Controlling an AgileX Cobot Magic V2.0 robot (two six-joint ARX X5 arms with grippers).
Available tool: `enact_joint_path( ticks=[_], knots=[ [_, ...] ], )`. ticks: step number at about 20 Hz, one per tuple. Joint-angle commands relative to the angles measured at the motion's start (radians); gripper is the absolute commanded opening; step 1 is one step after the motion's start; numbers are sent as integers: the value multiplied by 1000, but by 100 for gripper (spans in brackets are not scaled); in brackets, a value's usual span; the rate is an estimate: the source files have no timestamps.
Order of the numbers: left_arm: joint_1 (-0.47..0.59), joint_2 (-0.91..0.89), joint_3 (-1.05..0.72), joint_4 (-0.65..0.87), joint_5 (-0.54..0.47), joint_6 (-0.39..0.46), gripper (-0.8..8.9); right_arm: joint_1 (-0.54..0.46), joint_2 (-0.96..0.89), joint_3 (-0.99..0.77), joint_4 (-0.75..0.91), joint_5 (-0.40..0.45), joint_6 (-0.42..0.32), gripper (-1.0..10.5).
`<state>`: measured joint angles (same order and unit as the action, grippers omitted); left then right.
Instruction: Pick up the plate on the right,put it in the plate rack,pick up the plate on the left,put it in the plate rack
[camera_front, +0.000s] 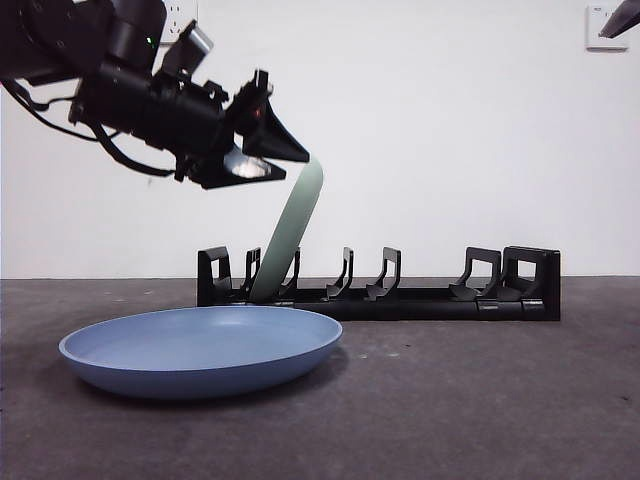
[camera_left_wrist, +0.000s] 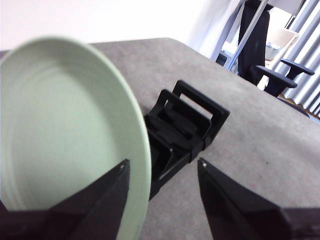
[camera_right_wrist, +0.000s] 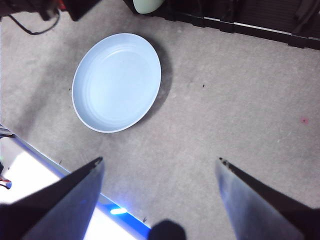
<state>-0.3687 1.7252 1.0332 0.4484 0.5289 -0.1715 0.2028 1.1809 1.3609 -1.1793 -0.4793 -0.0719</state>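
**A:** Which step is shown here?

**B:** The racking of a plate. In the upper left of the front view the left tool (camera_front: 262, 140) sits at the top edge of the green plate (camera_front: 290, 235), which leans steeply with its lower edge down between the prongs near the left end of the plate rack (camera_front: 400, 295). In the left wrist view its jaws stand apart, one beside the plate's rim (camera_left_wrist: 142, 150), the other clear of it, so I judge the tool to be open and the plate resting in the rack.

**A:** And the other plate?

**B:** The blue plate (camera_front: 200, 350) lies flat on the bench (camera_front: 480, 400), in the lower left of the front view, in front of the rack and apart from it. The right tool (camera_right_wrist: 157, 165) hangs high above the bench, jaws spread wide and empty.

**A:** What does the next move call for?

**B:** Probably a clean lift away without tipping the green plate, then a grip on the blue plate's low rim.
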Motion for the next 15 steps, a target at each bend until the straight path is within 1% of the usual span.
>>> enact_joint_path(
  ticks=[1,3,4,6,9,11,12,14,15],
  knots=[
    [1,-62,5,-8,31,-11,234,1,0,-8,19,-4,-8,378],
    [1,-138,5,-68,32,-6,236,1,1,-8,47,-4,-6,378],
    [1,-182,5,-112,32,6,256,1,2,-8,61,-4,0,378],
    [1,-292,5,-229,50,88,257,1,14,-8,91,-4,19,378],
    [1,-491,5,-455,55,264,257,2,59,-8,131,-22,31,379],
    [1,-620,5,-592,50,362,258,14,109,-8,162,-42,45,379],
    [1,-681,5,-658,47,399,282,32,139,-8,180,-42,47,379],
    [2,-791,5,-785,34,458,398,71,208,-8,212,-42,59,379],
    [2,-840,5,-840,10,476,415,97,247,-8,234,-41,70,379]
  ],
)
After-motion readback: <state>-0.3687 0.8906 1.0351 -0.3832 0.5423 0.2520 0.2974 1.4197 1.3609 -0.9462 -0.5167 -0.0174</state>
